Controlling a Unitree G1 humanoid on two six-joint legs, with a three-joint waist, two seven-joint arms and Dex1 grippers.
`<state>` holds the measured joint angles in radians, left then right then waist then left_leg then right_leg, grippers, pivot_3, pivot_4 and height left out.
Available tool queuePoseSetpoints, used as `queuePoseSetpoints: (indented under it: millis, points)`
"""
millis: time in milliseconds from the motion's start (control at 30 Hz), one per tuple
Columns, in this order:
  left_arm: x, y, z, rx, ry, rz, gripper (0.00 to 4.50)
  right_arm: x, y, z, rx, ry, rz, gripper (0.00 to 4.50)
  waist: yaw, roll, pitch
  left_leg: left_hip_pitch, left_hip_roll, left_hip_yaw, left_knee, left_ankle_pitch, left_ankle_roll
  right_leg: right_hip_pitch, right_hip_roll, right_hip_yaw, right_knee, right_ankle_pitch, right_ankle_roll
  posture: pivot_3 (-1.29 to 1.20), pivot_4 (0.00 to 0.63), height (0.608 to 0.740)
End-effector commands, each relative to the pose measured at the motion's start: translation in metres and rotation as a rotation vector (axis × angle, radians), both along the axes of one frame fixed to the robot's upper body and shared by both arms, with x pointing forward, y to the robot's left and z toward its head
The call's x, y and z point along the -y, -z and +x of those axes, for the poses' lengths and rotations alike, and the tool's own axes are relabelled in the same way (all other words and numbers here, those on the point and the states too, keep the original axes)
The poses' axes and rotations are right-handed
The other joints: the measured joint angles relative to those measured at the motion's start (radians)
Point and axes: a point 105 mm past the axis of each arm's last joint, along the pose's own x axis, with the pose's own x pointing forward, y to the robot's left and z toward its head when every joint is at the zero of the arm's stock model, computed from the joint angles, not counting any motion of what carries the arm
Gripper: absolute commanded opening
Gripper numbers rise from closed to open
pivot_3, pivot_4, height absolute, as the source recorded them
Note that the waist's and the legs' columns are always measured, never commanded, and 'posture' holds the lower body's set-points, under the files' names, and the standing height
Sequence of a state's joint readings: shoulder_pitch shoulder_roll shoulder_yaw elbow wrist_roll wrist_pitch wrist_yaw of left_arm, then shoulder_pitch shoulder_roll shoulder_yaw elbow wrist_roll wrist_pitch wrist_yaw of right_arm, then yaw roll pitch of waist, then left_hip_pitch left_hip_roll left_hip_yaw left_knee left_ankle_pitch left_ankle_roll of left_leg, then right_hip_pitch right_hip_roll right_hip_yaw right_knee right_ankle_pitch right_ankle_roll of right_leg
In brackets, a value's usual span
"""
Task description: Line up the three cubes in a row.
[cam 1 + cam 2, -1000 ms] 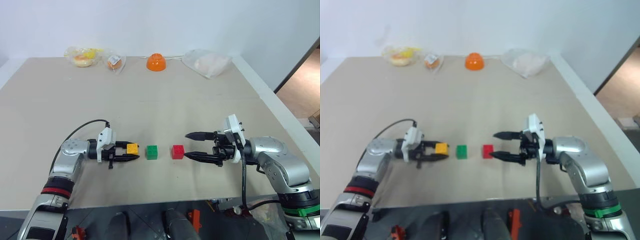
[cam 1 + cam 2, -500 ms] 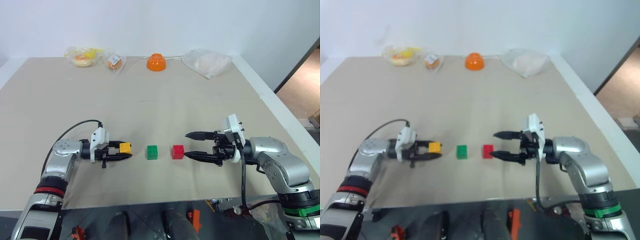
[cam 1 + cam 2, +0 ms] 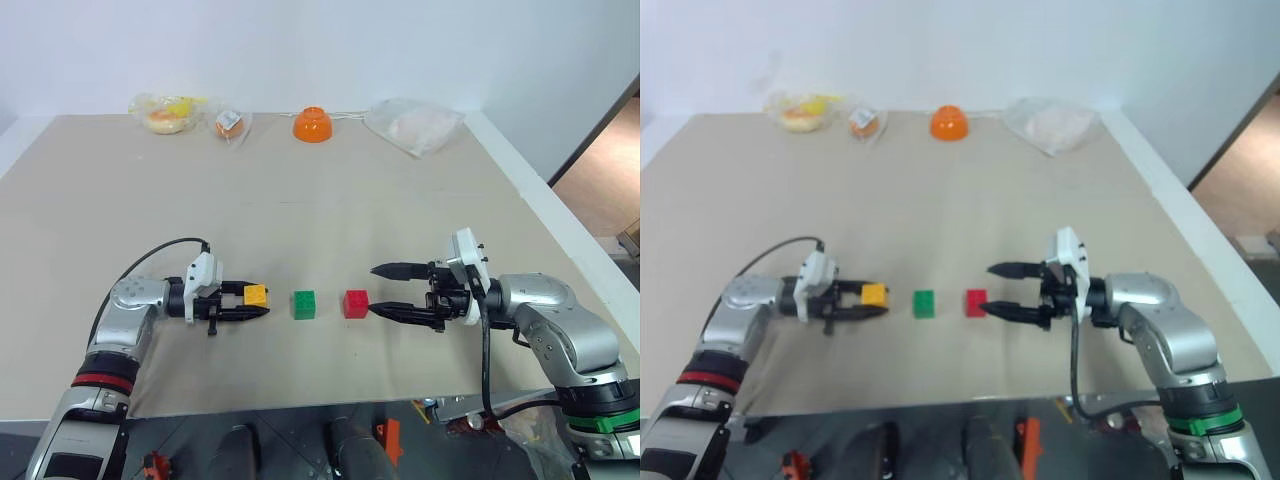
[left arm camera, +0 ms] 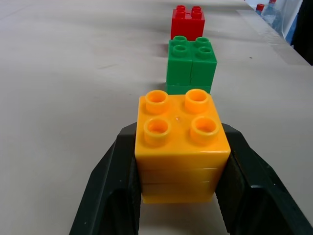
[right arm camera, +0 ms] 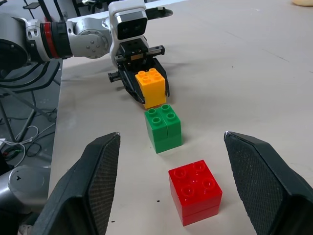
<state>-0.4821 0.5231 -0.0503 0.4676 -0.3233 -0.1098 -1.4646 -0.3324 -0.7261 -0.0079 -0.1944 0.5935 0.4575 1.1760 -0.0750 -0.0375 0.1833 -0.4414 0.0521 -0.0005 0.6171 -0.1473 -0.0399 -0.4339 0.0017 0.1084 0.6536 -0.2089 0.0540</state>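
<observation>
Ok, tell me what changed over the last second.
The left gripper, shut on the yellow cube, carried it away from the green cube toward the robot's left, then came part of the way back, so the gap is wider than it was. The green cube, the red cube and the open right gripper stayed put.

Silver arms, black claws, white wrists, black cables

Pretty bright, even light all over; soft small shadows under the studded plastic cubes; right eye view looks slightly hazier.
</observation>
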Motion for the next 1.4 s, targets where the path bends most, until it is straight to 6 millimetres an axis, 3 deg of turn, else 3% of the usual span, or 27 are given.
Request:
queuePoseSetpoints:
  millis: [33, 233, 500, 733, 1000, 1100, 1267, 1400]
  points:
    - [-0.002, -0.002, -0.002, 0.025, 0.008, 0.005, 1.76, 0.000, -0.011, -0.001, 0.055, -0.006, 0.003, 3.54, 0.000, 0.000, 0.000, 0.000, 0.000, 0.000, 0.000, 0.000, 0.000, 0.000, 0.000, 0.000, 0.000, 0.000, 0.000, 0.00, 0.150, 0.740]
    - [-0.004, 0.006, -0.006, 0.016, 0.012, 0.020, 1.76, -0.001, -0.012, 0.001, 0.056, -0.009, 0.003, 3.54, 0.000, 0.000, 0.000, 0.000, 0.000, 0.000, 0.000, 0.000, 0.000, 0.000, 0.000, 0.000, 0.000, 0.000, 0.000, 0.00, 0.150, 0.740]
    - [-0.009, 0.011, 0.004, 0.086, -0.057, 0.033, 4.36, 0.000, -0.012, 0.001, 0.056, -0.011, 0.000, 3.54, 0.001, 0.000, 0.000, 0.001, 0.000, 0.000, 0.000, 0.000, 0.000, 0.001, 0.000, 0.000, 0.000, 0.000, 0.000, 0.00, 0.150, 0.740]
    - [-0.023, -0.012, 0.013, 0.122, -0.132, -0.041, 4.36, 0.001, -0.013, 0.000, 0.056, -0.011, -0.003, 3.54, -0.002, 0.001, 0.000, 0.004, 0.000, 0.000, 0.000, 0.003, 0.004, 0.002, 0.000, 0.000, 0.000, 0.004, -0.003, 0.00, 0.150, 0.740]
    - [-0.078, -0.043, -0.012, 0.009, -0.236, -0.023, 4.36, 0.003, -0.018, 0.002, 0.064, -0.040, -0.013, 3.54, -0.005, 0.001, 0.000, 0.002, 0.001, 0.000, -0.001, 0.003, 0.004, -0.001, 0.000, -0.001, 0.000, 0.004, -0.003, 0.00, 0.150, 0.740]
    - [-0.089, -0.053, -0.018, -0.032, -0.281, -0.043, 4.36, 0.002, -0.020, 0.003, 0.066, -0.053, -0.017, 3.54, -0.004, 0.001, 0.000, 0.001, 0.001, 0.000, -0.002, 0.002, 0.003, -0.003, 0.000, -0.001, 0.000, 0.003, -0.003, 0.00, 0.150, 0.740]
    - [-0.105, -0.093, -0.022, -0.015, -0.396, -0.173, 4.36, -0.003, -0.023, 0.010, 0.075, -0.085, -0.022, 3.54, -0.003, 0.000, 0.000, 0.000, 0.002, 0.001, -0.002, 0.001, 0.002, -0.003, -0.001, -0.001, 0.000, 0.002, -0.003, 0.00, 0.150, 0.740]
    - [-0.120, -0.119, -0.011, 0.085, -0.576, -0.335, 4.36, -0.006, -0.022, 0.014, 0.082, -0.086, -0.021, 3.54, -0.002, 0.000, 0.000, 0.000, 0.002, 0.001, -0.002, 0.001, 0.002, -0.003, -0.001, -0.002, 0.000, 0.002, -0.003, 0.00, 0.150, 0.740]
